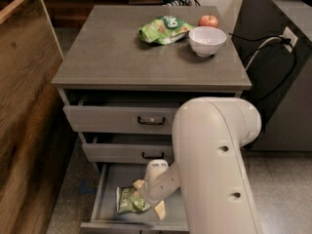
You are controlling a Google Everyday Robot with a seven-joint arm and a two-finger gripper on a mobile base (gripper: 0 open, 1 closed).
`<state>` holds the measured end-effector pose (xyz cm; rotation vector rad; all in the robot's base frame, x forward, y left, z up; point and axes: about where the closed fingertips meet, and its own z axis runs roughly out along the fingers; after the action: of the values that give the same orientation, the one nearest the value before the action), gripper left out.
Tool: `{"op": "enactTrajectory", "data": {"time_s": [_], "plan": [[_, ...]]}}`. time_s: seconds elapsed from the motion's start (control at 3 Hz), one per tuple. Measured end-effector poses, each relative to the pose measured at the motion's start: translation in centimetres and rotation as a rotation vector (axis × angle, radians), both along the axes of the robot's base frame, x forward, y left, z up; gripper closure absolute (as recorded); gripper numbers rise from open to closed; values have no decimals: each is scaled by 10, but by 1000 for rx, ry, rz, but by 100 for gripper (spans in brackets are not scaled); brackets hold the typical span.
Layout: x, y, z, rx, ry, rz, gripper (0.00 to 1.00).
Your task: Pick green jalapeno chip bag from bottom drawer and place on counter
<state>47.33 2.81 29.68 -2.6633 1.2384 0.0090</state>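
The green jalapeno chip bag (127, 200) lies flat in the pulled-out bottom drawer (108, 182), towards its front. My gripper (149, 197) reaches down into that drawer at the bag's right end. It is open, with one tan finger (139, 184) behind the bag's edge and the other in front of it. The bag rests on the drawer floor. My large white arm (214, 169) covers the drawer's right half. The counter (117, 57) is the grey cabinet top above.
On the counter's far right lie a bright light-green bag (163, 29), a white bowl (207, 40) and a red apple (208, 20). The two upper drawers (122, 118) stand slightly open. A brown wooden panel (24, 106) is at the left, and a dark cabinet with cables (273, 57) at the right.
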Motion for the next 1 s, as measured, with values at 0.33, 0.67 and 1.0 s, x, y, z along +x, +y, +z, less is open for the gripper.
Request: {"op": "enactTrajectory", "data": {"time_s": [0.33, 0.67, 1.0], "plan": [[13, 5, -15, 45, -60, 11, 0], [21, 9, -46, 83, -117, 111, 0], [24, 9, -54, 94, -110, 98, 0]]}}
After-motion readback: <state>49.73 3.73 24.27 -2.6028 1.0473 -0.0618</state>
